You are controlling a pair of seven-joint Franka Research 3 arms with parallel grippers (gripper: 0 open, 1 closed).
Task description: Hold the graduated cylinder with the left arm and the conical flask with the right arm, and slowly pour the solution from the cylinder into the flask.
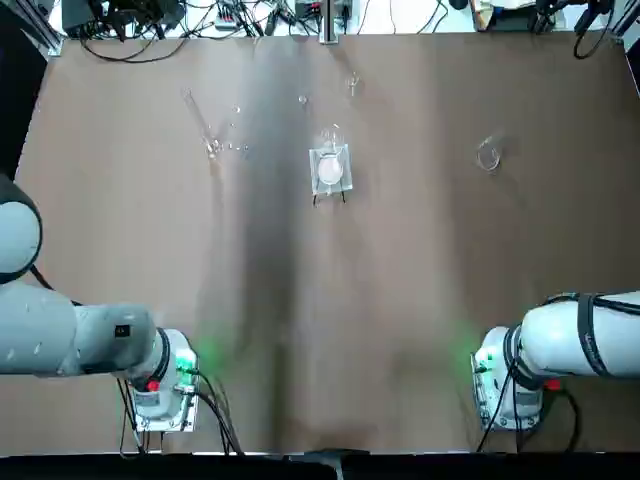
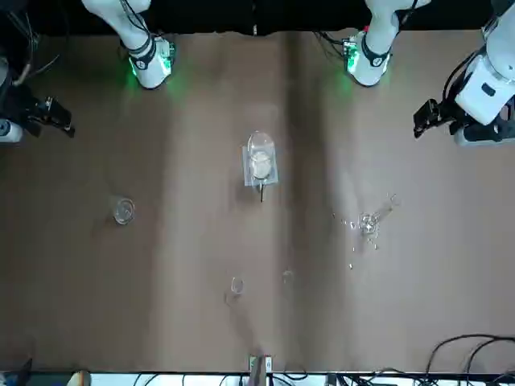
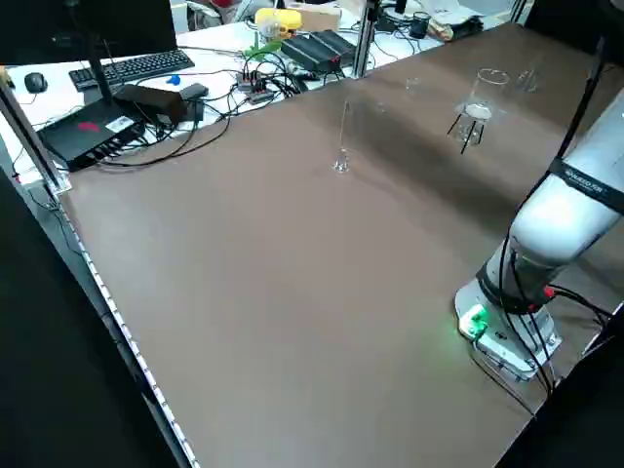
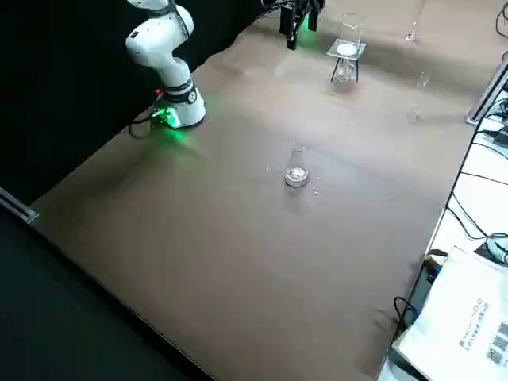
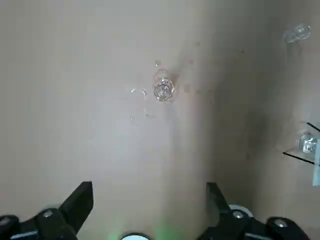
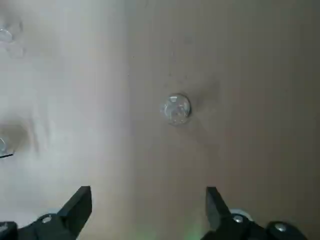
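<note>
Top view: brown tabletop point(image 1: 400, 250), cables point(image 1: 150, 50) along far edge; left gripper's point(image 5: 150, 212), right gripper's point(image 6: 149, 212) 2 fingers apart.

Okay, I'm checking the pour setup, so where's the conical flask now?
In the top view, the conical flask stands on the table's right side, right of the black-legged stand.

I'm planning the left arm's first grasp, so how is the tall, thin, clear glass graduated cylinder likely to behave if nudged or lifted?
The tall, thin, clear glass graduated cylinder would probably tip easily if pushed high up, since it stands upright and slim. Its clear glass wall looks stiff but likely fragile, perhaps slippery under a hard squeeze.
</note>
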